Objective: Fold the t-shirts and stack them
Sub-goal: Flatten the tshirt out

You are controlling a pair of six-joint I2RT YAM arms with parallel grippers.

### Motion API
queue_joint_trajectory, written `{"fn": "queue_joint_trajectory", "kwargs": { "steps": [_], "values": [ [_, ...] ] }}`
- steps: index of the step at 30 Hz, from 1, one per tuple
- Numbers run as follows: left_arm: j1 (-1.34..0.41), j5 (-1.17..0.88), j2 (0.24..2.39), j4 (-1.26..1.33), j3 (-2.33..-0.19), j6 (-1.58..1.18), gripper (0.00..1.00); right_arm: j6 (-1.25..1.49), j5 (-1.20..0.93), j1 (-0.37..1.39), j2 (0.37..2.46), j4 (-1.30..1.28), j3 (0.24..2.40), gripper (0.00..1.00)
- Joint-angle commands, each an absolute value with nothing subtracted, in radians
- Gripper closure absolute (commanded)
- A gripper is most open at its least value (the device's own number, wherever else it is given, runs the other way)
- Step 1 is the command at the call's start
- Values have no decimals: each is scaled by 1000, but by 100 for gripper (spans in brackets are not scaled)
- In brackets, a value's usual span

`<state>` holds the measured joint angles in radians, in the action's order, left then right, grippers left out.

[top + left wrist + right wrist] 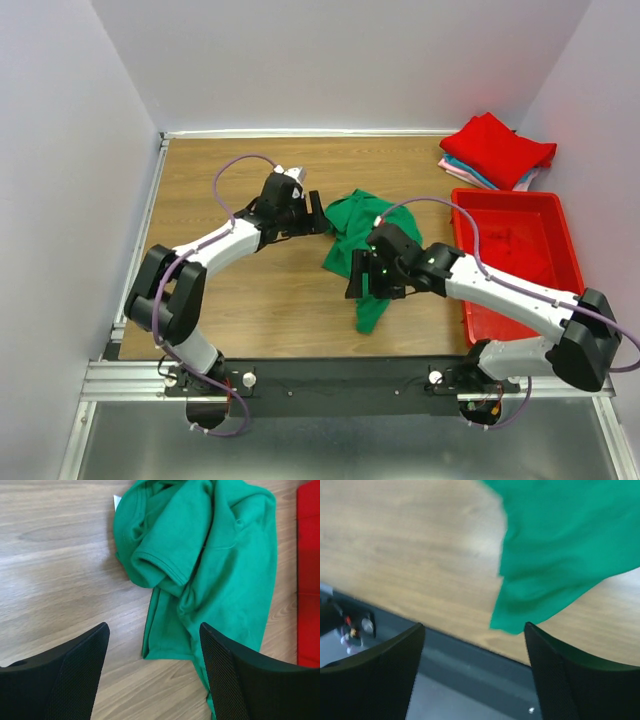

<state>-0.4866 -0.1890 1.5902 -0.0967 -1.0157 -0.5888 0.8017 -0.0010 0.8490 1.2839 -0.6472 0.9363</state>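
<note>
A bright green t-shirt (352, 238) lies crumpled on the wooden table, with a tail (372, 312) trailing toward the near edge. In the left wrist view the green t-shirt (215, 565) shows a bunched sleeve and a white neck label (116, 501). My left gripper (319, 219) hovers at its left side, open (153, 626), with nothing between the fingers. My right gripper (359, 283) is over the shirt's near part, open (474, 625) and empty; the shirt's hem (555, 555) lies ahead of it. Folded t-shirts (497, 150), red on top, are stacked at the back right.
A red plastic bin (463, 250) stands on the right side of the table, beside my right arm. The table's near edge and the black rail (470, 670) show in the right wrist view. White walls enclose the table on three sides.
</note>
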Motion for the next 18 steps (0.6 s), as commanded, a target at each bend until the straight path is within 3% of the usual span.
{"fn": "queue_joint_trajectory", "kwargs": {
  "steps": [1,12,18],
  "values": [
    [-491,-250,1637,-35,-1039,-612,20,870,-20,946,1305,-675,917,17],
    [-492,-288,1762,-11,-1112,-614,24,985,72,1022,1460,-712,925,28],
    [-492,-304,1824,-5,-1161,-607,35,996,75,1022,1479,-738,905,30]
  ]
}}
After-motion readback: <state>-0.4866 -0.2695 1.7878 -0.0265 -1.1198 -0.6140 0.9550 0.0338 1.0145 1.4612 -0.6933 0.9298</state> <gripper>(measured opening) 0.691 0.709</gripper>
